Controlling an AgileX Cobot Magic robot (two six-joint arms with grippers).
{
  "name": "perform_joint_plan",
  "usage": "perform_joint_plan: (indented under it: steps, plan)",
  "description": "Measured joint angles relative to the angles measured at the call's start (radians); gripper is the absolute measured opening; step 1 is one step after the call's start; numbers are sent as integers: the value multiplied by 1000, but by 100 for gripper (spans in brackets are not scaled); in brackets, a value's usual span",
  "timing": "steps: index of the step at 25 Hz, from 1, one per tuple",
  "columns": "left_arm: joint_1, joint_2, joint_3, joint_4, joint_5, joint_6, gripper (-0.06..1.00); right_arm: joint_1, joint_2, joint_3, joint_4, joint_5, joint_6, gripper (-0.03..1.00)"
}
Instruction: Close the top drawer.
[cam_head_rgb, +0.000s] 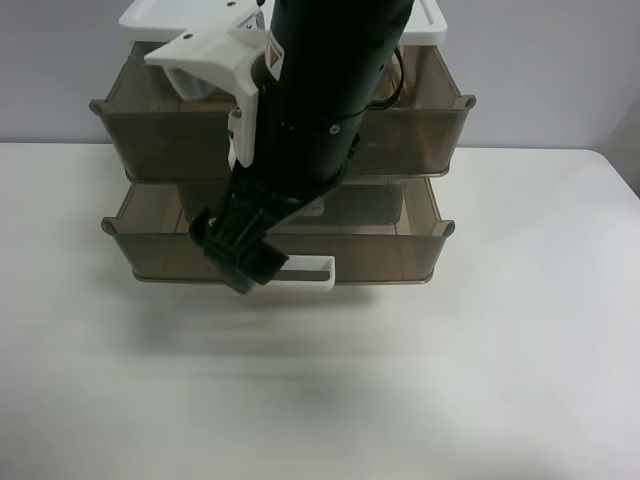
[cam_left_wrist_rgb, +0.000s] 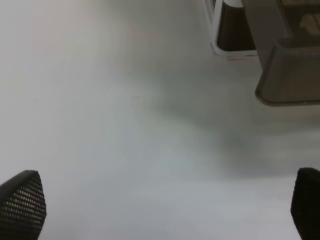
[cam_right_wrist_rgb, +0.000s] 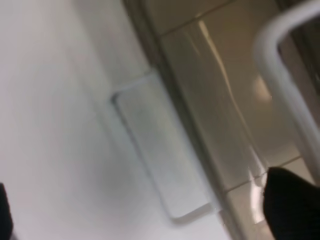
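The top drawer (cam_head_rgb: 425, 140) is the upper one in the little stack at the back of the table (cam_head_rgb: 500, 360), and it is pulled out. It is wide, brown and see-through. Its long side runs from side to side across the high view. Under it, the lower drawer (cam_head_rgb: 400, 255) is pulled out too, and its white handle (cam_head_rgb: 312, 272) sticks out at the front.

A big black arm comes down over the middle of the top drawer and hides that drawer's handle in the high view. The right wrist view shows the drawers very close, so I think this is the right arm. The right pincer (cam_head_rgb: 245, 262) is well above the table, in front of the lower drawer and just beside one end of the white handle. I can't tell if it touches. In the right wrist view a dark tip shows at each far side, so it looks spread wide with nothing in it.

So the top drawer is back from the right pincer, at about its height. I think the pincer is already about as high as that drawer's front and must push straight back near the middle so the drawer does not twist.

The left pincer (cam_left_wrist_rgb: 165, 205) is spread wide too and holds nothing. It hangs over the table with only a drawer corner (cam_left_wrist_rgb: 287, 75) far off, so the right arm is much nearer
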Motion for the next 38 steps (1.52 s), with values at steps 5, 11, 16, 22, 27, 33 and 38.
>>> perform_joint_plan:
  steps: [5, 11, 16, 22, 27, 33, 38]
  plan:
    - [0, 0, 0, 0, 0, 0, 99, -45, 20, -56, 0, -21, -19, 98]
    - [0, 0, 0, 0, 0, 0, 99, -87, 101, -144, 0, -37, -41, 98]
    - [0, 0, 0, 0, 0, 0, 99, -137, 155, -217, 7, -45, -61, 98]
    - [0, 0, 0, 0, 0, 0, 99, -199, 171, -236, 16, -90, -86, 98]
    - [0, 0, 0, 0, 0, 0, 99, -217, 181, -236, 45, -96, -86, 98]
    - [0, 0, 0, 0, 0, 0, 99, -222, 135, -236, 100, -102, -128, 98]
    - [0, 0, 0, 0, 0, 0, 99, -230, -31, -238, 117, -4, -141, 98]
